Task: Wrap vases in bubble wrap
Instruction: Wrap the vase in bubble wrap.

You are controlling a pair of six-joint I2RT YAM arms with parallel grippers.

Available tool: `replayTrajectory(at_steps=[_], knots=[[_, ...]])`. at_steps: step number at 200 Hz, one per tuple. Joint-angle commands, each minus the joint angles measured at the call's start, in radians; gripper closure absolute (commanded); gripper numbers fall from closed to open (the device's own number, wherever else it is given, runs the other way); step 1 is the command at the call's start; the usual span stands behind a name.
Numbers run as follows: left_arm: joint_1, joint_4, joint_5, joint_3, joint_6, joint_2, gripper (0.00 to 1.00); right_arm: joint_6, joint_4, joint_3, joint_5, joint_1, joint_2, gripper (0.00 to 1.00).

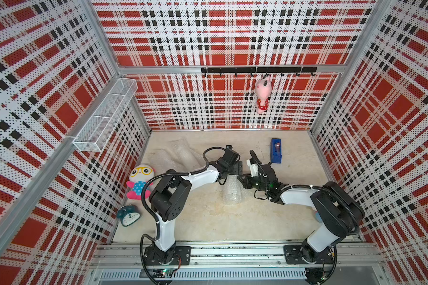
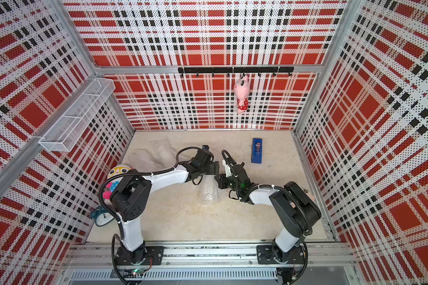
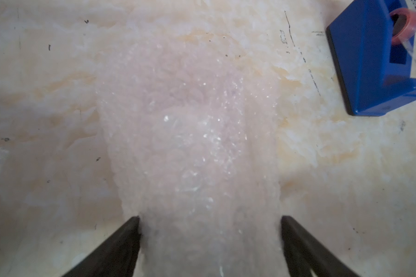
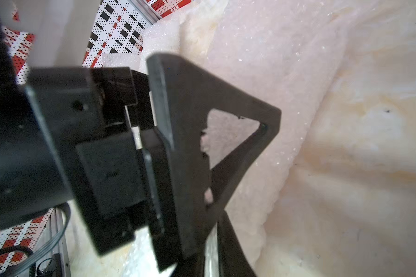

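Observation:
One vase stands upright mid-table, fully covered in bubble wrap; which vase it is I cannot tell. My left gripper comes down over its top. In the left wrist view its fingers stand wide on either side of the wrapped vase and touch the wrap on both sides. My right gripper meets the top of the bundle from the right. In the right wrist view it is shut on a thin shiny strip of wrap. More bubble wrap lies crumpled at the back left.
A blue tape dispenser stands at the back right. A plush toy with glasses and a teal alarm clock sit along the left wall. A pink plush hangs on the back wall, and a wire basket is mounted on the left.

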Motion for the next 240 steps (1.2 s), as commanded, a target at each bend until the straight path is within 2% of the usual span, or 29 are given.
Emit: replayTrajectory(at_steps=[1,36,65,115,139,176,216,240], knots=[[-0.006,-0.022,-0.013,0.016,-0.003,0.022,0.14,-0.017,0.006,0.018,0.016,0.012,0.001,0.85],[0.002,-0.015,-0.016,0.001,-0.009,0.018,0.25,-0.018,-0.005,0.011,0.025,0.012,-0.014,0.79],[0.010,0.000,-0.010,-0.018,-0.012,0.007,0.30,-0.031,-0.039,0.000,0.044,0.012,-0.047,0.73],[0.016,0.019,0.005,-0.050,-0.008,-0.003,0.32,-0.129,-0.219,-0.011,0.182,-0.018,-0.196,0.55],[0.011,0.019,0.003,-0.055,-0.002,-0.002,0.32,-0.147,-0.265,-0.022,0.172,-0.101,-0.263,0.53],[-0.001,0.004,-0.012,-0.053,0.013,-0.001,0.32,-0.184,-0.380,0.014,0.131,-0.289,-0.307,0.51],[-0.005,-0.007,-0.020,-0.049,0.015,0.006,0.32,-0.189,-0.462,0.112,-0.033,-0.518,-0.218,0.51],[-0.007,-0.009,-0.019,-0.046,0.015,0.007,0.32,-0.186,-0.470,0.181,-0.128,-0.614,-0.137,0.54]])
